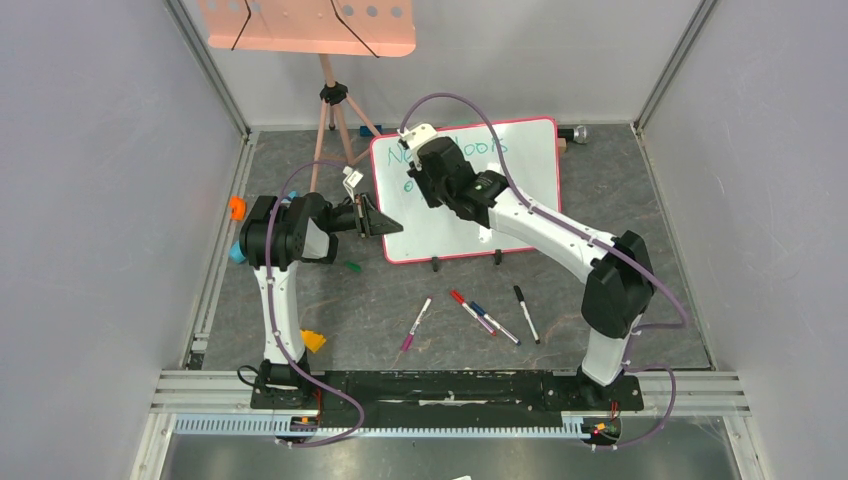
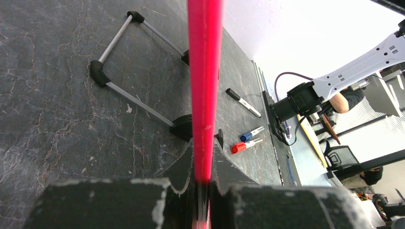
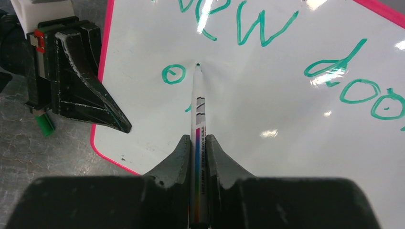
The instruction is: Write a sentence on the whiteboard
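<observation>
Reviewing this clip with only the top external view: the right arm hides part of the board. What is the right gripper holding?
Observer: The right gripper is shut on a slim white marker with a green tip, pointed at the glossy white, pink-framed whiteboard.
Operator: How far along is the writing?
Observer: The green handwritten sentence shows "New" and "doo" on top; below, an "o" sits just left of the marker tip.
Operator: And the left gripper?
Observer: The left gripper is shut on the whiteboard's pink edge, seen end-on in its wrist view.
</observation>
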`<state>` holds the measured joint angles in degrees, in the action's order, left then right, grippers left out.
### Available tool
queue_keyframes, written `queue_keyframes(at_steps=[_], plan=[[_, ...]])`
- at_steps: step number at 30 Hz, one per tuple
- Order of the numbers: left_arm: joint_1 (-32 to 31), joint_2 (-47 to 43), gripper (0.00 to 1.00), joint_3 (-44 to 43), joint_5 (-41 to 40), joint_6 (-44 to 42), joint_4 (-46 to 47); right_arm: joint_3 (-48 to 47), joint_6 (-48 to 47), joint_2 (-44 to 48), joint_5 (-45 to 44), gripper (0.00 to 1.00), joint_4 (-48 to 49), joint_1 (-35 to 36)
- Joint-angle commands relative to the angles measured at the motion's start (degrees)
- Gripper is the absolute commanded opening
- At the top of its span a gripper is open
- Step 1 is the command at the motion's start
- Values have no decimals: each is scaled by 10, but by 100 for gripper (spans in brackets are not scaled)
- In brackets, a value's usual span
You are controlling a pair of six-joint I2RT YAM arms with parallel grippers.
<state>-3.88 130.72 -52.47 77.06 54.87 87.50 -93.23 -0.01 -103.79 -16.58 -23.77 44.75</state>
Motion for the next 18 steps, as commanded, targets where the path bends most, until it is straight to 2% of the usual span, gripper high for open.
queue_keyframes(at_steps=[1,18], plan=[[10,30,2,-3,-58,-27,17,-18,-8,-6,-15,0,3,-3],[10,31,2,-4,-58,-27,17,2,-10,-7,-38,0,3,-5]])
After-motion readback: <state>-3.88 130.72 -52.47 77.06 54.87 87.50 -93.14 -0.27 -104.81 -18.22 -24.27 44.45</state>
